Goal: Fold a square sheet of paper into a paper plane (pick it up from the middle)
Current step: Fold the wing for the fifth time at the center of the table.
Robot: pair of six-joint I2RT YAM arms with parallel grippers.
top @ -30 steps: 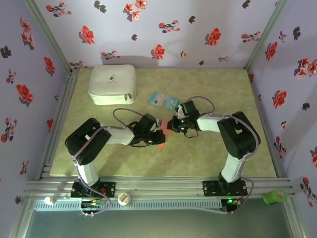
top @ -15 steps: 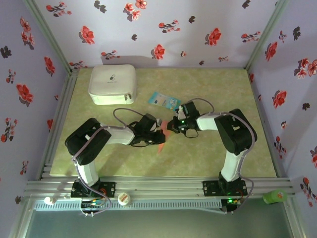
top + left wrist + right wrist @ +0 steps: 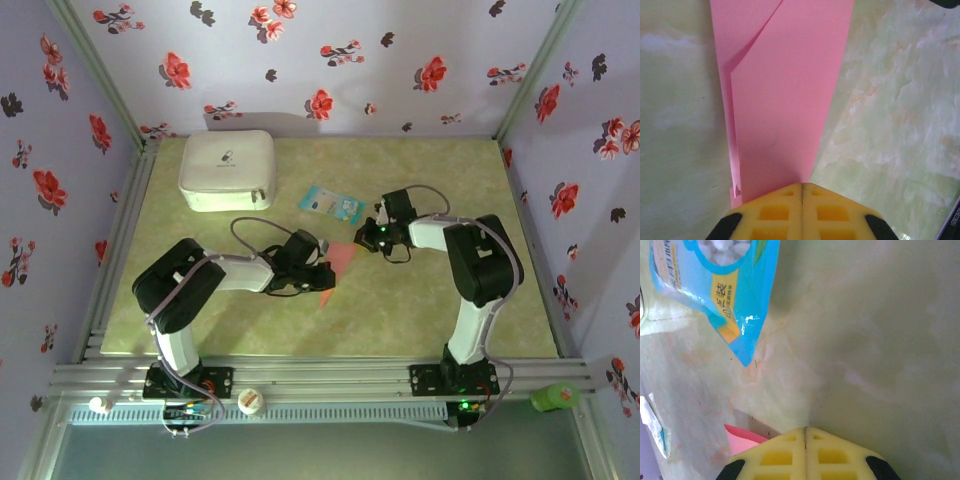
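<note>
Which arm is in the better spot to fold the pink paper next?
Left, probably. The left gripper is shut right at the pink paper; the right gripper is shut off to its side.

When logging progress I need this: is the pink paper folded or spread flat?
Folded. In the left wrist view the pink paper narrows to a wedge, with overlapping layers and a lifted flap.

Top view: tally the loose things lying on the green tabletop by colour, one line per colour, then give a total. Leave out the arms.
White: 1, the case
Light blue: 1, the printed packet
Pink: 1, the folded paper
Total: 3
</note>
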